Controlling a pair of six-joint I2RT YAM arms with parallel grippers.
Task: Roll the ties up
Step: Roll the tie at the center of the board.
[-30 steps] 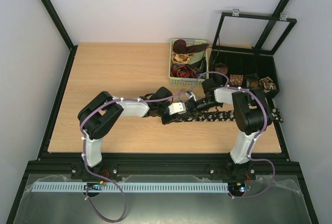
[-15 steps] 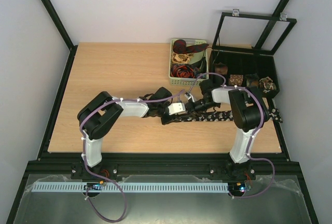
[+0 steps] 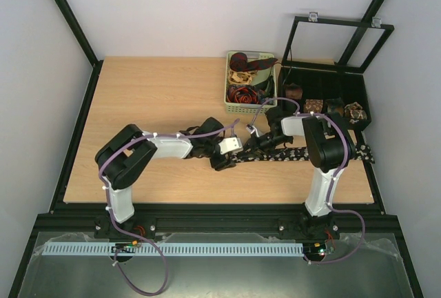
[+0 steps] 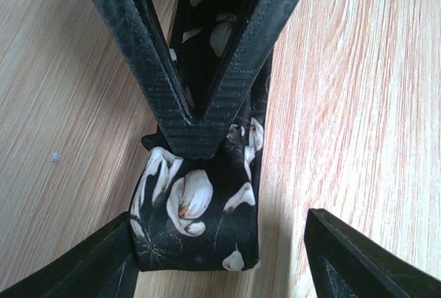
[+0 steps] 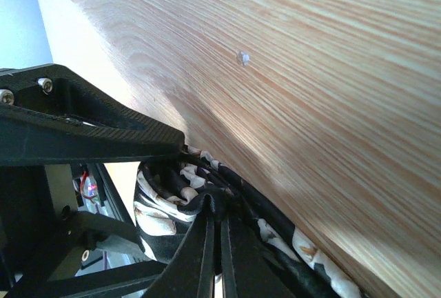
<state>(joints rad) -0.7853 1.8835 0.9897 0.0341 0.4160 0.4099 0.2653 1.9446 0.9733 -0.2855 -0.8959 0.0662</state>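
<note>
Black tie [image 4: 196,236], white lily blooms, orange centres; pale wood-grain table [image 4: 358,91]; light green basket [image 3: 228,85]; dark red and beige ties [image 3: 242,70].

One black tie [image 3: 303,153], one basket [image 3: 230,94], one box [image 3: 366,108], two arms [image 3: 172,146].

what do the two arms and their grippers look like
Both match: the left arm and right arm have white link shells between bulky black joint housings, each with a purple cable strapped along it. The left gripper and right gripper have matte black fingers; the right's are finely ridged and taper to a point. No sleeves or markings are visible.
</note>
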